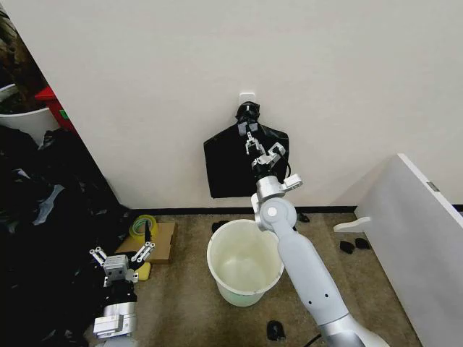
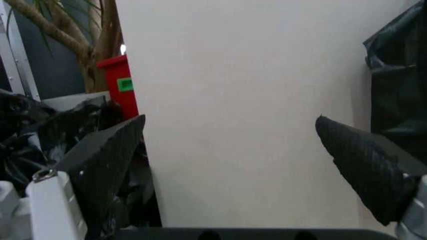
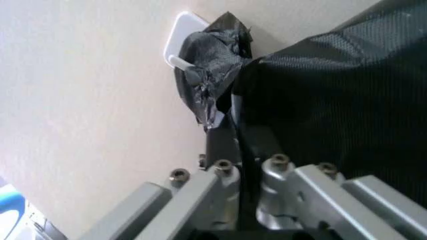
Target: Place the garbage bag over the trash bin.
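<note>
The right gripper [image 1: 251, 139] is up at the wall, its fingers pinched shut on the garbage bag [image 1: 230, 168] just under the knot, which hangs on a white hook [image 1: 247, 96]. This looks like the grab step. Next the bag must lift off the hook and come down to the trash bin [image 1: 244, 262] on the floor. The left gripper [image 1: 121, 254] waits low, wide open and holding nothing
</note>
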Controlling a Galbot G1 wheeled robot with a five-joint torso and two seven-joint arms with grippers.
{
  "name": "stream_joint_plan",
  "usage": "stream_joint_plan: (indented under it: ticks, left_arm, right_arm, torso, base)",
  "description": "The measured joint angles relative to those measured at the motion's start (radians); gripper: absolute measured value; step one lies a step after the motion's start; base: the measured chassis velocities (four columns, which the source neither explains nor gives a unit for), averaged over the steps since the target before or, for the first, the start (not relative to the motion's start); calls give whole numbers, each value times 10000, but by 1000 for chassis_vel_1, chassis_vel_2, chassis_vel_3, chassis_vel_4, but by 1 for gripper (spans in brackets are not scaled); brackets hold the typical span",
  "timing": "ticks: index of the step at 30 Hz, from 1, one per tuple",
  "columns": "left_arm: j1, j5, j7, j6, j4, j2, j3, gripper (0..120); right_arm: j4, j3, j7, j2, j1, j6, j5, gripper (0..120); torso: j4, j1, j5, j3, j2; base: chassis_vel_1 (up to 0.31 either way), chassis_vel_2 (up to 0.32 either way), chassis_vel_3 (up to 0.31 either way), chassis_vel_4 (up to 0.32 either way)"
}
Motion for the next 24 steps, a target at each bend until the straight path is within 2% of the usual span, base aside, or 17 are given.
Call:
stream_joint_plan:
  ticks: [8,11,13,14,16,18,24]
  left_arm:
    - [-19,7,-65,-6,0,1,-9,100]
    - [-21,1,-163,-39,-1,40,-73,100]
    - [-28,-1,-180,-47,-1,44,-78,100]
    - [-36,-11,-239,-73,5,52,-96,100]
    - [-36,-13,-255,-76,11,51,-97,100]
    - [-52,-14,-275,-85,21,49,-73,100]
    - [-58,-2,-279,-89,0,23,-4,100]
  right_arm:
    - [469,-166,-440,-322,-649,134,-37,0]
    - [1405,-514,-740,-1098,-1855,222,-112,0]
    - [1589,-552,-790,-1235,-2065,241,-143,0]
    - [2111,-635,-950,-1632,-2747,307,-259,0]
    - [2254,-653,-995,-1737,-2950,326,-305,0]
    - [2783,-676,-1290,-2135,-3773,428,-647,0]
    - [2986,-702,-1869,-2468,-4854,624,-1490,0]
  torso:
    - [2,0,0,0,0]
    - [-7,-1,2,-1,0]
    - [-1,0,3,-1,0]
    - [-2,0,1,-1,0]
    - [-1,0,-1,-1,0]
    - [0,-1,-1,-2,1]
    - [-1,-1,0,-2,1]
  base:
    - [0,0,0,0]
    - [0,0,0,0]
    - [0,0,0,0]
    - [0,0,0,0]
    - [0,0,0,0]
    - [0,0,0,0]
    - [0,0,0,0]
